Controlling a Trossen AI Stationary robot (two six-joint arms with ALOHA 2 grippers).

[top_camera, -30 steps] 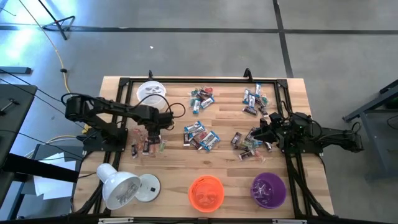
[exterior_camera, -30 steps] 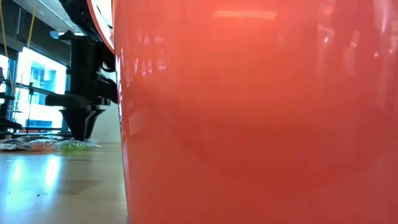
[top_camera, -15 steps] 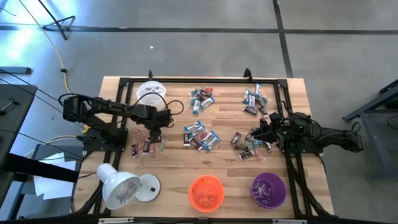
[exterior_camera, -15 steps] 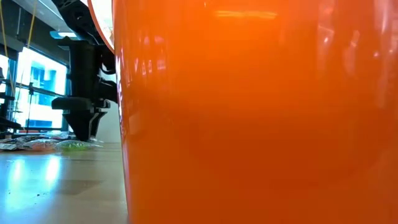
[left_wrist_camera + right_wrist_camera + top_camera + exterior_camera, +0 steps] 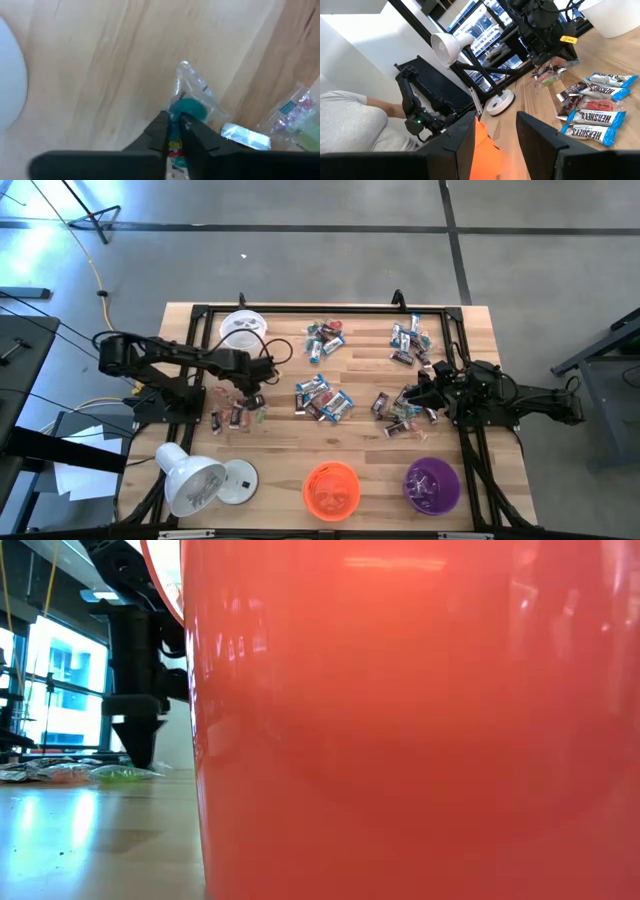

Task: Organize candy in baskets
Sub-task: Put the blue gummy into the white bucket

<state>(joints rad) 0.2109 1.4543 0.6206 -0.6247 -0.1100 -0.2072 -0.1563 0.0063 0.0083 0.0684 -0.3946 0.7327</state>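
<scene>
We are closing the left pincer (image 5: pixel 172 131) on a clear-wrapped candy (image 5: pixel 189 102) with a teal blob inside; in the left wrist view the fingers (image 5: pixel 159 132) are pinched tight on the wrapper, so it is clenched on that piece. The candy is lying on the surface (image 5: pixel 280 442) right under the tips, at the edge of the small mixed pile (image 5: pixel 240 412).

To do this well, we are judging that the lift should go straight up, slow, since the grip is on thin crinkly wrapper and could slip. Another clear wrapper (image 5: pixel 295 112) and a silver one (image 5: pixel 245 137) are lying just beside the tips, so a sideways drag would scatter them.

Room: the white basket (image 5: pixel 243 328) is sitting near, just beyond the pincer. The orange basket (image 5: pixel 332 488) and purple basket (image 5: pixel 432 483) are well apart, near the front edge. The lamp (image 5: pixel 195 480) is standing between the pincer and the front corner, so we are keeping clear of it. The blue-white bars (image 5: pixel 322 395) in the middle are lying open, with bare surface around them.

The right pincer (image 5: pixel 415 395) is waiting high above the candy by the right rail, fingers spread, grasping nothing.
</scene>
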